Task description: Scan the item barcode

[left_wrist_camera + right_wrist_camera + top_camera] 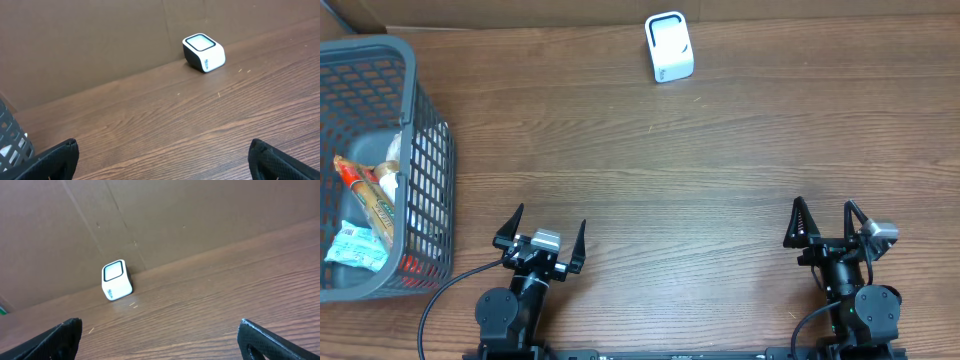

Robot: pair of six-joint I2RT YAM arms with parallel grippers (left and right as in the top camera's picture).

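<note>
A white barcode scanner (669, 47) with a pale, dark-rimmed window stands at the far middle of the wooden table, against the cardboard wall; it also appears as the scanner (203, 52) and the scanner (116, 280) in the wrist views. Packaged items lie in the grey basket (428, 190) at the left: an orange-red pack (370, 196) and a white-blue packet (350, 247). My left gripper (550, 220) (163, 144) and right gripper (824, 206) (159, 322) hover at the near edge, both open and empty.
The grey mesh basket's corner (12, 139) shows at the left edge of the left wrist view. A brown cardboard wall (190, 220) closes the table's far side. Bare wood lies between the grippers and the scanner.
</note>
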